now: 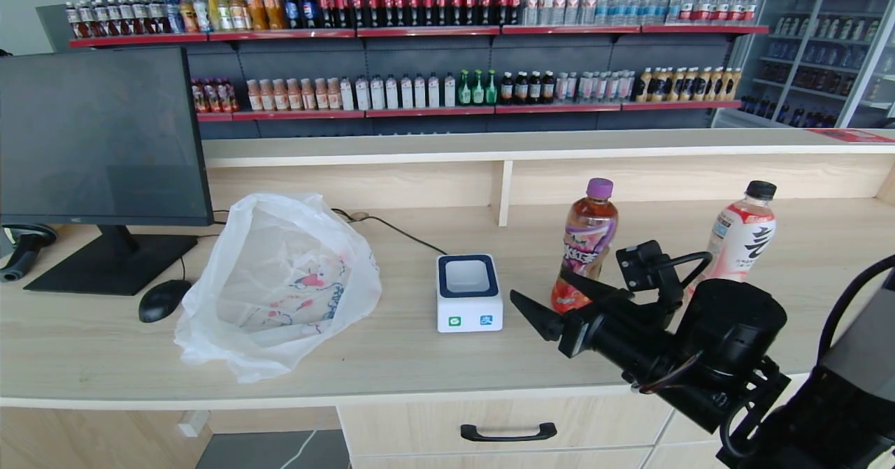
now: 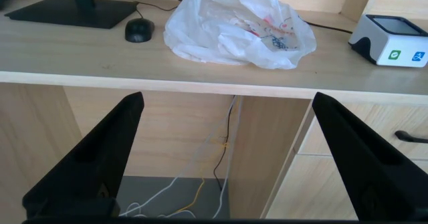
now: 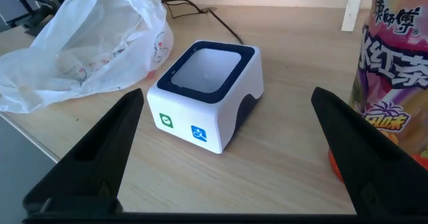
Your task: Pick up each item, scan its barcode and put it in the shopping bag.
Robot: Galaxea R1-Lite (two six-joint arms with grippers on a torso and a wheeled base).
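right hand (image 1: 544,294): wide open, nothing in it. It hovers low over the tabletop (image 1: 419,357), between the scanner (image 1: 469,292) and the purple-capped bottle (image 1: 586,245), with the bottle just beside it.
left hand (image 2: 227,95): fingers spread too, and empty. It hangs in front of the tabletop edge, a little above the tabletop's height.
purple-capped bottle: upright, and the closest item to the right hand.
black-capped bottle (image 1: 741,235): also upright, off to the right of the purple one and not touching it.
scanner: little white box with its window facing up, mid-tabletop between the bag and the bottles.
shopping bag: thin white plastic, slumped to the left of the scanner. Honestly can't tell if anything's inside.
step: looks like the first pick to me, since both bottles are still out.
next move: I'd guess the open fingers go around the purple-capped bottle's body and close without tipping it. After that the barcode has to face the scanner window, and I can't see where the barcode is.
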